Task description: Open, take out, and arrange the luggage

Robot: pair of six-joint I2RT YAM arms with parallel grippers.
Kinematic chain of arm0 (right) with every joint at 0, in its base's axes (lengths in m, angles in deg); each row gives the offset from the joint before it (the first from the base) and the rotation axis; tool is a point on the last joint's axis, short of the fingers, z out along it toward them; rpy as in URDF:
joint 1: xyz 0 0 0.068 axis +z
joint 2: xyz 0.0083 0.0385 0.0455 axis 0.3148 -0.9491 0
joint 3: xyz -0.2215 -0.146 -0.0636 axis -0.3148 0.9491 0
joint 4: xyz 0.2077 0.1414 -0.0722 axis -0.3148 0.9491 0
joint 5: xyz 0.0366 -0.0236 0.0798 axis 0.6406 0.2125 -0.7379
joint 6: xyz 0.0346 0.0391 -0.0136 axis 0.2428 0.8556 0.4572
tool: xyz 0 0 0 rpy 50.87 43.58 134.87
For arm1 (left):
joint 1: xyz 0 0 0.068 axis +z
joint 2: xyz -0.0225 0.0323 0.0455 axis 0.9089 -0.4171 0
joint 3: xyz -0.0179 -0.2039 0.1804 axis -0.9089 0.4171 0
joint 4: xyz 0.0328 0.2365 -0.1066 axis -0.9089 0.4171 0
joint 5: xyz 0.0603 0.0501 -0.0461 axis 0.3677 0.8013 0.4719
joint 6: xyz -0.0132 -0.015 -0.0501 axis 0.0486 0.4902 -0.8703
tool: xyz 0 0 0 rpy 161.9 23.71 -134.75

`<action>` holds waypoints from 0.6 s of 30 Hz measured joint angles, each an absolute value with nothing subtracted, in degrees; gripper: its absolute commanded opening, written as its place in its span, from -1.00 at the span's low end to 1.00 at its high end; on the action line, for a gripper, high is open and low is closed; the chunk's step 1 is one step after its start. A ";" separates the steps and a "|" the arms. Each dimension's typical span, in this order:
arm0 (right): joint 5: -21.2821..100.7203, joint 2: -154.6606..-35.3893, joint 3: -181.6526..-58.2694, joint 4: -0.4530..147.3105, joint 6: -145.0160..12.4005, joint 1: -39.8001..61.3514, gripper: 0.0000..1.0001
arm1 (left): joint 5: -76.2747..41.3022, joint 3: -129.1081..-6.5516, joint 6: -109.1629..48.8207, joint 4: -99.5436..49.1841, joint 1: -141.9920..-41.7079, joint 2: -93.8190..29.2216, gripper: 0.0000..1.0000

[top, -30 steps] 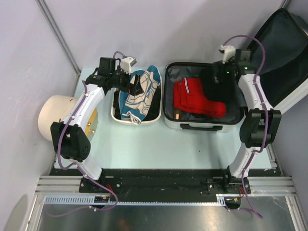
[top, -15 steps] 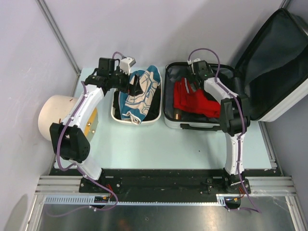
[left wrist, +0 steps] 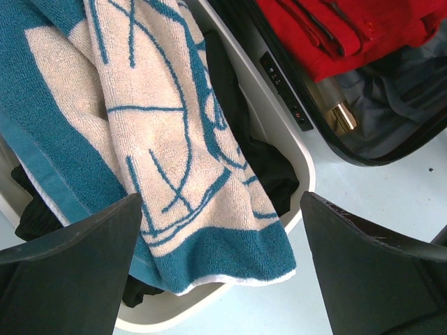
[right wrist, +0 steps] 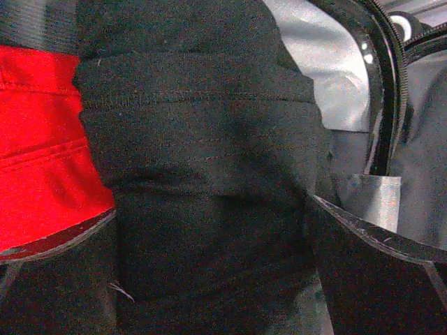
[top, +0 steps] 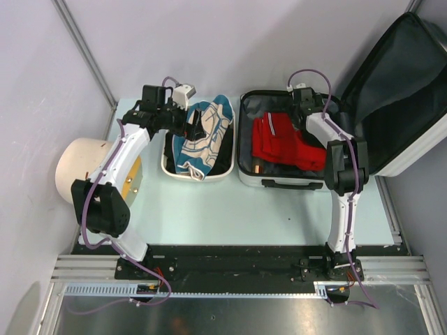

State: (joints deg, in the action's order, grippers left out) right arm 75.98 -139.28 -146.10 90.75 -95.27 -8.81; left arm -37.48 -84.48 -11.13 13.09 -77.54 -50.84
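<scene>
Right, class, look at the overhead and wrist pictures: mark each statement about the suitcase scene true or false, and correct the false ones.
1. The lid of the luggage stands open. True.
2. The right gripper is shut on the red garment. False: it is open, over a black garment beside the red one.
3. The left gripper hangs open above the towel. True.
4. The towel lies inside the luggage. False: it lies in the tub beside the luggage.
</scene>
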 measured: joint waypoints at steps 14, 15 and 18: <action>55.68 -141.40 -160.55 108.91 -93.72 -18.54 -0.63 | -37.45 -84.48 -11.00 13.33 -76.77 -50.82 0.99; 54.26 -141.51 -161.67 110.42 -93.90 -19.11 -0.78 | -37.45 -84.48 -11.00 13.44 -76.57 -50.80 0.99; 50.37 -142.61 -166.32 115.07 -93.33 -20.88 -1.00 | -37.45 -84.48 -10.97 13.61 -76.05 -50.63 0.99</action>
State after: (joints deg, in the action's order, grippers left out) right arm 50.37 -142.61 -166.32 115.07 -93.33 -20.88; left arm -37.45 -84.48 -10.97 13.61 -76.05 -50.63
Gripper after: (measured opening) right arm 0.134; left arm 0.996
